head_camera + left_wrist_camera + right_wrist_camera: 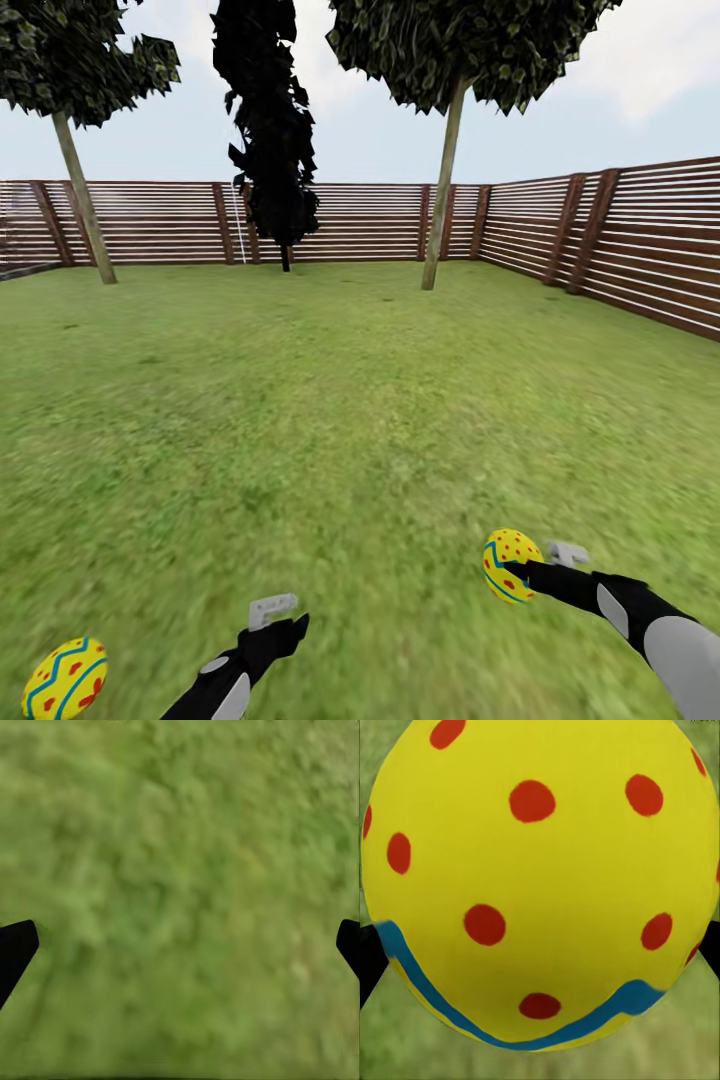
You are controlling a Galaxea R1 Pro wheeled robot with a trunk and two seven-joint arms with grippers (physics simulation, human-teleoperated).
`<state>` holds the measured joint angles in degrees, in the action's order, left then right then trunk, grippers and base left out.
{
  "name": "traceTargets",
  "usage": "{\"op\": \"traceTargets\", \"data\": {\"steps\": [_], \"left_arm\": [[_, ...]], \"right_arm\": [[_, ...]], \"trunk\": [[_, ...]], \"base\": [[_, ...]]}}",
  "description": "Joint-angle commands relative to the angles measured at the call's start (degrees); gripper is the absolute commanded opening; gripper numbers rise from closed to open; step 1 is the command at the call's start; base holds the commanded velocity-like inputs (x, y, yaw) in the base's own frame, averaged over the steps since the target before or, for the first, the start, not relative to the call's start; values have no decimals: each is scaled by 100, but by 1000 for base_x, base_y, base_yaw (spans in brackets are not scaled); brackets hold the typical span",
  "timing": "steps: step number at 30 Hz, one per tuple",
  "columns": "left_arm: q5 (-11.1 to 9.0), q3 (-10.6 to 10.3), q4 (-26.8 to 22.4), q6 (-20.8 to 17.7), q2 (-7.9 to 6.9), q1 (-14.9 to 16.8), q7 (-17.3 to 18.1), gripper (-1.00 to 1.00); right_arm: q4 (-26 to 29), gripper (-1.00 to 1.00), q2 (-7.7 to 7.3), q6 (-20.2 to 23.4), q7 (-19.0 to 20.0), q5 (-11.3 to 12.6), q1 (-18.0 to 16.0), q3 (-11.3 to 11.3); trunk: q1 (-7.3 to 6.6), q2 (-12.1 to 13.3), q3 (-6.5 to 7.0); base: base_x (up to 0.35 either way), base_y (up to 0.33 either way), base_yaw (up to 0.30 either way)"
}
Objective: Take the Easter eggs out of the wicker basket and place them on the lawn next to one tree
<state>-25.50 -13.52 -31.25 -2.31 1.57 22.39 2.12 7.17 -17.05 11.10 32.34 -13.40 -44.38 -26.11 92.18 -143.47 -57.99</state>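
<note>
My right gripper is shut on a yellow Easter egg with red dots and a blue zigzag band, held above the lawn. That egg looms large in the right wrist view, between the black fingertips. A second egg lies on the grass at the near left, left of my left arm. My left gripper is open with only grass between its fingers. The third egg, the wicker basket and the thick-trunked tree are out of view.
A brown slatted fence closes off the lawn at the back and right. Two thin leaning-trunk trees and a dark narrow tree stand in front of it. Open grass stretches ahead.
</note>
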Motion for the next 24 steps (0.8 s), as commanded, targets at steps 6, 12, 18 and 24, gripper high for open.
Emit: {"op": "traceTargets", "data": {"steps": [6, 12, 18, 24], "left_arm": [[-52, -10, -9, -24, 10, 3, 11, 100], [-52, -8, -12, -17, 19, 3, 10, 100], [-61, 6, -12, -15, 19, 3, -10, 100], [-61, 7, -13, -15, 19, 3, -10, 100]], "right_arm": [[13, -100, 0, 50, 39, -31, 0, -52], [13, -100, 0, 50, 40, -31, 0, -52], [13, -100, 0, 47, 36, -31, 0, -52], [13, -100, 5, 41, 35, -31, 0, -52]], "trunk": [[-1, -2, -7], [-1, -2, -7], [-1, -2, -7], [-1, -2, -7]], "base": [[0, 0, 272], [0, -38, 272], [106, -280, 273], [243, -244, 273]]}}
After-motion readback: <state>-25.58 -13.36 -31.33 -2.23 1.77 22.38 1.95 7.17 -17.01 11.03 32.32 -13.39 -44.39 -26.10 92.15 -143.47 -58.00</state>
